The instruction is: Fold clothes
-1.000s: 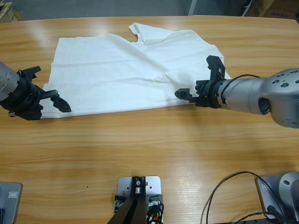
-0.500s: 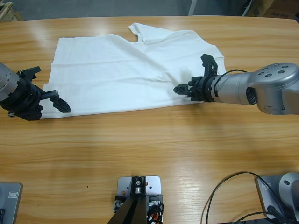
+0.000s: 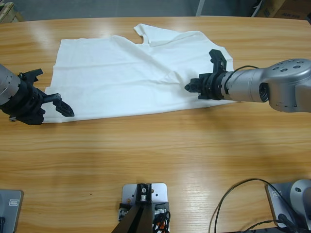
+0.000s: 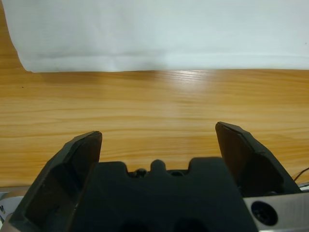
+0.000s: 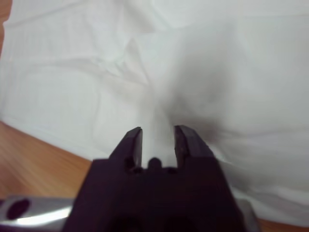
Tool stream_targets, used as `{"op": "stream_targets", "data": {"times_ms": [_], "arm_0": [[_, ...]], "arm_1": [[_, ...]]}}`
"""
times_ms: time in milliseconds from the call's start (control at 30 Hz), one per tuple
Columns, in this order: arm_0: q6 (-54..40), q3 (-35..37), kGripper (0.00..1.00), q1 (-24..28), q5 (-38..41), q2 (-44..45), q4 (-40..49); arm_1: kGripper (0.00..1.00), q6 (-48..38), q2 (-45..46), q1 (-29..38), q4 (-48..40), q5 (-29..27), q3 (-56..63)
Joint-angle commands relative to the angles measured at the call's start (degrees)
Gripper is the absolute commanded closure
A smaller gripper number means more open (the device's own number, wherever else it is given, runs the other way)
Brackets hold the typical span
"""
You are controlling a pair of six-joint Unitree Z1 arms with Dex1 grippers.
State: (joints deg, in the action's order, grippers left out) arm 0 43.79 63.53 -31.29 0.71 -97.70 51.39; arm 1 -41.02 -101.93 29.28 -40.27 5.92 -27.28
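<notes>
Lying spread across the far half of the wooden table (image 3: 155,155), the white T-shirt (image 3: 126,77) is showing soft creases through its middle, with a sleeve poking up at the far edge and its near hem running roughly straight along the table; the right gripper (image 3: 201,73) is reaching in from the right side and hovering over the shirt's right part, its jaws standing nearly closed in the high view, and its own wrist view is showing them with only a narrow gap between and nothing caught in them, the cloth lying just past the tips; the left gripper (image 3: 51,90) is sitting at the shirt's near left corner, its jaws spread wide and empty over bare wood, with the hem lying just beyond them in the left wrist view.
</notes>
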Motion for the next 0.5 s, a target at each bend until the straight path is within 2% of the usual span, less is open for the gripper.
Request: {"op": "stream_targets", "data": {"times_ms": [33,100,133,167,267,500], "arm_0": [[0.61,-1.31,0.078,-0.44,0.96,-1.35,-0.85],[0.68,-1.31,0.078,-0.46,1.07,-1.35,-0.85],[0.68,-1.33,0.078,-0.53,1.12,-1.41,-0.85],[0.68,-1.4,0.078,-0.53,1.12,-1.44,-0.85],[0.77,-1.4,0.078,-0.7,1.14,-1.34,-0.85],[0.86,-1.22,0.078,-0.76,1.14,-1.26,-0.85]], "arm_1": [[0.578,-0.74,2.05,-1.01,3.83,-1.61,0.11],[0.36,-2.54,3.56,-0.01,5.27,-2.23,0.26],[0.281,-2.98,3.68,0.41,5.53,-2.65,0.37],[0.25,-3.17,3.33,0.52,5.5,-2.84,0.42],[0.211,-4.37,1.66,0.52,5.27,-2.93,0.09],[0.216,-7.14,-1.66,0.6,5.64,-2.33,-0.23]]}}
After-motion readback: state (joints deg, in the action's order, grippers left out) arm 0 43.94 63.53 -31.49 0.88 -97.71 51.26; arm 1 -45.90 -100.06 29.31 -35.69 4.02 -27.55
